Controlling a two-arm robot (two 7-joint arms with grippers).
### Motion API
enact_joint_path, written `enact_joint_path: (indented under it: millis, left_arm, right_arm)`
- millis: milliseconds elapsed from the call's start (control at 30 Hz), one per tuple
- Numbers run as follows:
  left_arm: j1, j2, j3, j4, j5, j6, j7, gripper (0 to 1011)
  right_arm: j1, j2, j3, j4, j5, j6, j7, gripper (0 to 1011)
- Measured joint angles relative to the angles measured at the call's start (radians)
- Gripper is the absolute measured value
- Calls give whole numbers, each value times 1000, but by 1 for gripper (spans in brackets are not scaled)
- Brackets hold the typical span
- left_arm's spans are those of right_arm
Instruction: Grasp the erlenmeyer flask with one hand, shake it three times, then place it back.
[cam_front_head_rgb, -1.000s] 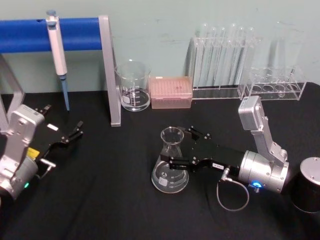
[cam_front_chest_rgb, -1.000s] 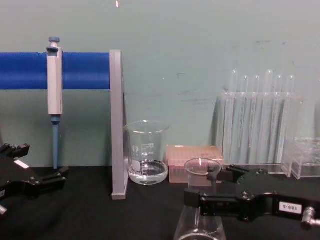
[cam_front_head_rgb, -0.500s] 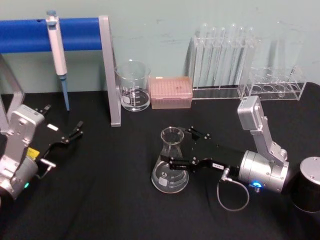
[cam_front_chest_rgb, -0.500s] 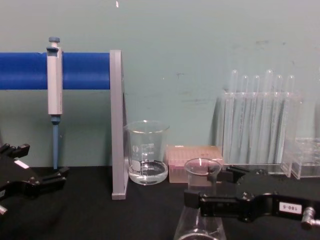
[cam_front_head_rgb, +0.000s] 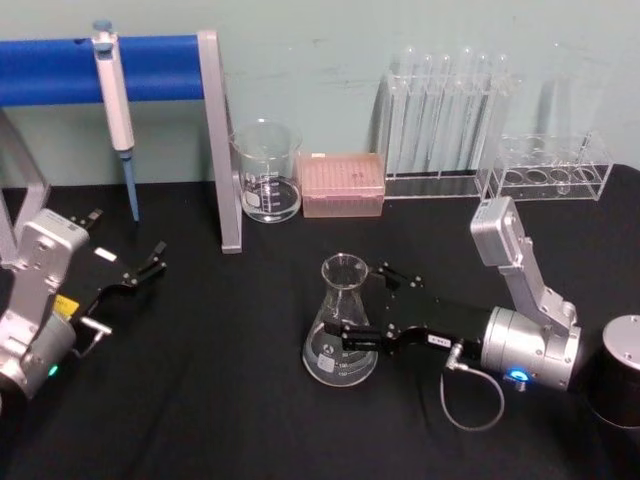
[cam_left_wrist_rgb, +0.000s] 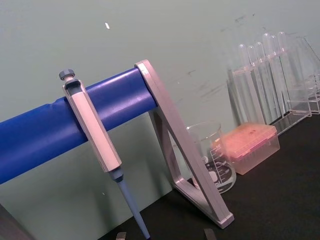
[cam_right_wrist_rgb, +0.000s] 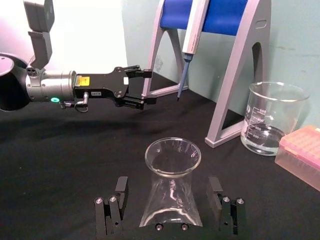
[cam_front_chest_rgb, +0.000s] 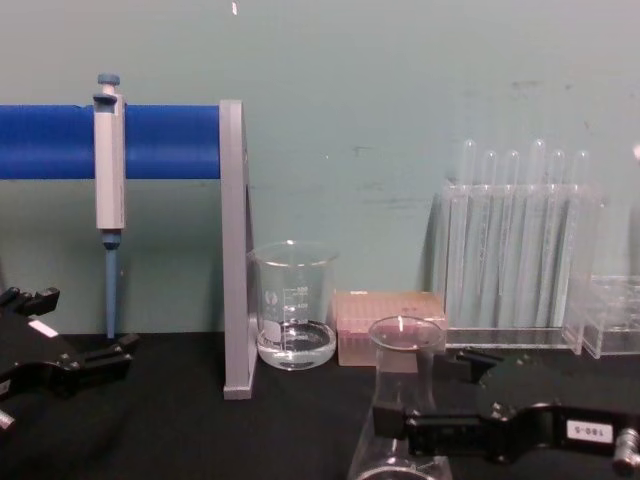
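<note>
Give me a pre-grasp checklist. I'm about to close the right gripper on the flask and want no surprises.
1. Erlenmeyer flask upright on the table: ok.
2. Right gripper straddling the flask, one jaw on each side: ok.
3. Jaws closed on the glass: not ok; they are open, with gaps on both sides.
4. Beaker and pink tip box well behind the flask: ok.
5. Left gripper parked far to the left: ok.
6. Liquid in the flask: cannot tell.
</note>
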Motion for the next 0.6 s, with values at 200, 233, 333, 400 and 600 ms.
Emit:
enact_joint_path:
  millis: [200, 233, 333, 400, 600]
  left_arm:
    - [0, 0, 0, 0, 0, 0, 0, 1001]
    - [0, 0, 0, 0, 0, 0, 0, 1001]
    - [0, 0, 0, 0, 0, 0, 0, 1001]
    - [0, 0, 0, 0, 0, 0, 0, 1001]
    - [0, 0, 0, 0, 0, 0, 0, 1001]
  right_arm:
    - [-18, 23, 6, -33, 6, 25, -6, 1000]
    - [-22, 27, 8, -39, 9, 29, -8, 1000]
    - [-34, 42, 16, -58, 17, 42, -14, 1000]
    - [-56, 66, 28, -87, 31, 63, -26, 1000]
    - [-89, 103, 53, -125, 57, 106, -52, 1000]
